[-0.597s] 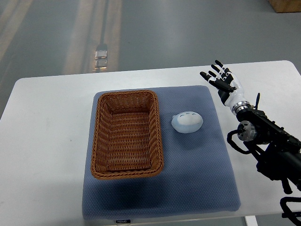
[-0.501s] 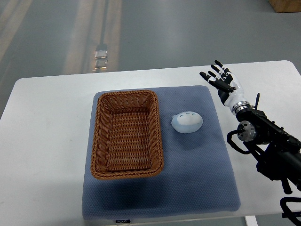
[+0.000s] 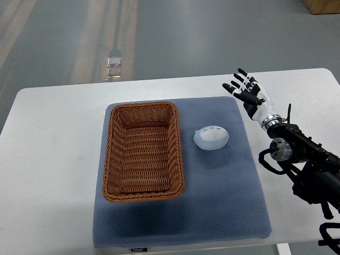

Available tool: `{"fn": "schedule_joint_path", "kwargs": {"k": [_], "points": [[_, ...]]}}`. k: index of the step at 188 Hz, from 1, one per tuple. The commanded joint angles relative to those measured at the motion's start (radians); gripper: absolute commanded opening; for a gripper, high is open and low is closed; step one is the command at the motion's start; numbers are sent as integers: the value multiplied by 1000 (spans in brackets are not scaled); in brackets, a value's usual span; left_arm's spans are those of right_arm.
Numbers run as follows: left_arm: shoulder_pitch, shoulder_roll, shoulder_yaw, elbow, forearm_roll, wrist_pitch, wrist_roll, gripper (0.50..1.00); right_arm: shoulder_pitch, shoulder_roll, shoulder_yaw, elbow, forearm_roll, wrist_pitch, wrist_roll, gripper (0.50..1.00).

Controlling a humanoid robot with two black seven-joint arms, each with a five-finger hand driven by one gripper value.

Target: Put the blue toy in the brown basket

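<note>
A pale blue rounded toy lies on the blue-grey mat, just right of the brown wicker basket. The basket holds nothing. My right hand is above the mat's back right corner, up and to the right of the toy and apart from it. Its fingers are spread and hold nothing. Its black arm comes in from the right edge. The left arm does not show.
The mat lies on a white table. The table's back edge runs near the hand, with grey floor beyond it. A small shiny object sits on the floor behind the table.
My right hand has shifted slightly to the left, fingers still spread. The toy and basket have not moved.
</note>
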Motion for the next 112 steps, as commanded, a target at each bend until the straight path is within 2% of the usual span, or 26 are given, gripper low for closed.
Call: {"fn": "schedule_joint_path", "kwargs": {"k": [1,39,67,112], "points": [[-1,0,0,0,0,0,1,1000,4,-25,-24,-1,-13,7,-1,913],[-8,0,1,0,0,0,-1,1000,45,-72,-99,11,-57,15,12,913],[-8,0,0,0,0,0,1,1000,107,-153,-249,43,-128,67,32,913],[-8,0,-2,2,0,0,1,1000,351,-349,-608,154,-184,154,51,911]]}}
